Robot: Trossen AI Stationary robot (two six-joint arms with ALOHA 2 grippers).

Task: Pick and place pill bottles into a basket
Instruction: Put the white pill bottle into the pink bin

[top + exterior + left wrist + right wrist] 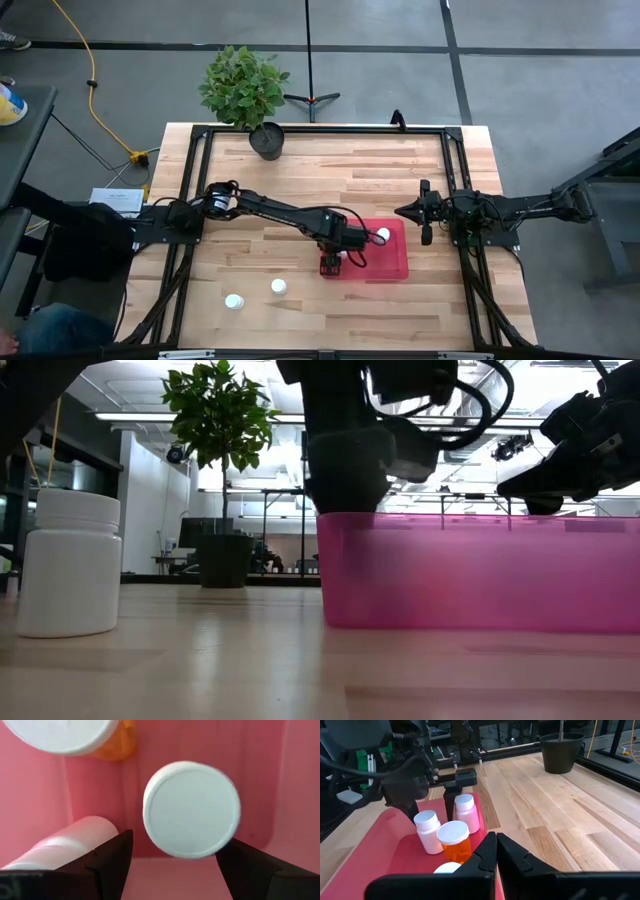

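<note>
Left gripper [333, 262] hangs over the tray's [395, 268] 9 o'clock edge, fingers [112, 862] spread apart, with a white-capped bottle [191, 809] standing between them, not pinched. In the right wrist view that bottle [466, 813] stands upright in the tray's corner between the dark fingers. The tray is fairly deep, rectangular, translucent pink plastic. Inside it, just beside the first, stand another white bottle [428, 832] and an orange bottle [455, 840] with a white cap; a third white cap [447, 868] shows nearer the right wrist camera. All are small smooth cylinders.

The left arm reaches from 9 o'clock toward table centre, wrist bent down. Right gripper [426, 212] waits at the table's 3 o'clock side, fingers pressed together, empty.

Two more white bottles [279, 287] [234, 301] stand on the pale wood-plank table [350, 170] toward 7 o'clock, well apart from the tray. A black frame edges the table. A dark round pot [267, 141] with a leafy plant [243, 85] sits at 11 o'clock. Grey floor and a yellow cable [92, 80] lie beyond.
</note>
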